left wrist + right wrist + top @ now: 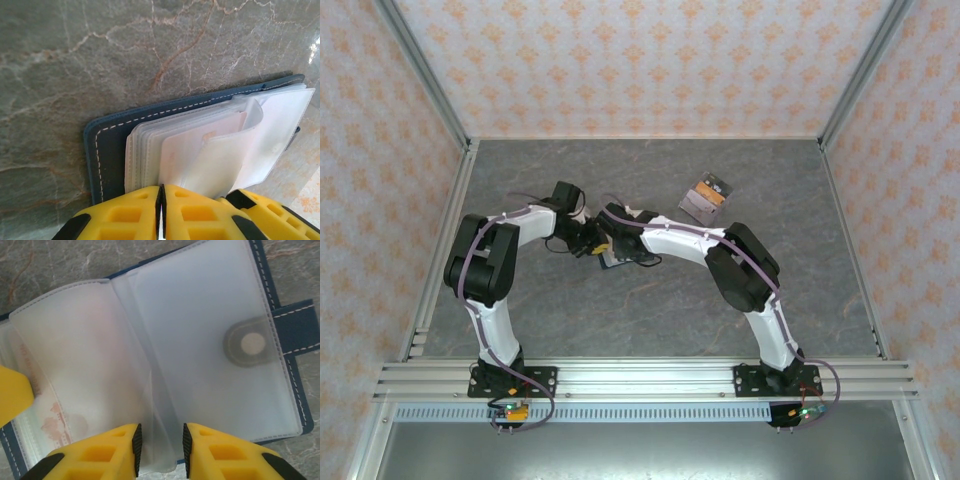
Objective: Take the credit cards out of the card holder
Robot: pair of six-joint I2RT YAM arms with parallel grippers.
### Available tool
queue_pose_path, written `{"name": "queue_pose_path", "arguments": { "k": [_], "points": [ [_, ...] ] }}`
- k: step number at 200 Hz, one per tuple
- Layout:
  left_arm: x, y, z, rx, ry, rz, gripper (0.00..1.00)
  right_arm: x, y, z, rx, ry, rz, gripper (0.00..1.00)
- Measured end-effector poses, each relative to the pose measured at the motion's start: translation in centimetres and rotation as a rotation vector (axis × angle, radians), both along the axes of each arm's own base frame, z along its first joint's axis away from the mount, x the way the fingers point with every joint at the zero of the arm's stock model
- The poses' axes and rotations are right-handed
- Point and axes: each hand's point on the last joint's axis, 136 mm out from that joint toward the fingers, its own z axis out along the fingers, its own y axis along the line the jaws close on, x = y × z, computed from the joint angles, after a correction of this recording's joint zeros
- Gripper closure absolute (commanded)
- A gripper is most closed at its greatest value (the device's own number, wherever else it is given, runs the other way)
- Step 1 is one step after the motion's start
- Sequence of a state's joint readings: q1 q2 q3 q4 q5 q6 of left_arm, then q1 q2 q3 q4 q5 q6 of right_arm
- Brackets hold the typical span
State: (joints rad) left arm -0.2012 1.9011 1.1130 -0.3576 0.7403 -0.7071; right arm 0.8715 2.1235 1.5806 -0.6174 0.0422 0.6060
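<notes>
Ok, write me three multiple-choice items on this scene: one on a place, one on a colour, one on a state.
1. In the top view, where is the loose card pile?
A. Tucked inside the holder
B. Under the holder
C. On the table, beyond the holder and to its right

2. What colour is the holder's cover?
A. Red
B. Navy blue
C. Green

3. What state is the holder in?
A. Lying open, sleeves spread
B. Snapped shut
C. Standing on edge

Answers:
1 C: the top view shows the pile lying apart from the holder, farther back and to the right.
2 B: the left wrist view shows a dark blue cover with pale stitching.
3 A: the right wrist view shows clear sleeves fanned out, with the tab unfastened at the side.
</notes>
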Motion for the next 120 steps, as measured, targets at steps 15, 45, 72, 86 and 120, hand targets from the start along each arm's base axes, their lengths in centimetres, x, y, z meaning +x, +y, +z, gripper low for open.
{"name": "queue_pose_path", "arguments": {
  "k": [15, 45, 72, 86, 120],
  "points": [
    [0.1, -0.1, 0.0, -0.005, -0.002, -0.002, 0.89, 0.3, -0.5, 0.0, -0.006, -0.011, -0.028, 0.66],
    [0.2, -0.1, 0.0, -0.005, -0.002, -0.002, 0.89, 0.9, -2.3, 0.8, -0.018, -0.040, -0.091, 0.59],
    [0.2, -0.2, 0.0, -0.008, -0.001, -0.004, 0.89, 1.6, -3.1, 2.2, 0.002, -0.062, -0.118, 0.54],
    [0.4, -0.2, 0.0, -0.009, -0.004, -0.007, 0.89, 1.8, -3.0, 2.7, 0.018, -0.074, -0.113, 0.52],
    [0.5, -0.3, 0.0, -0.010, -0.009, -0.014, 0.89, 1.6, -2.8, 3.4, 0.046, -0.092, -0.097, 0.46]
  ]
}}
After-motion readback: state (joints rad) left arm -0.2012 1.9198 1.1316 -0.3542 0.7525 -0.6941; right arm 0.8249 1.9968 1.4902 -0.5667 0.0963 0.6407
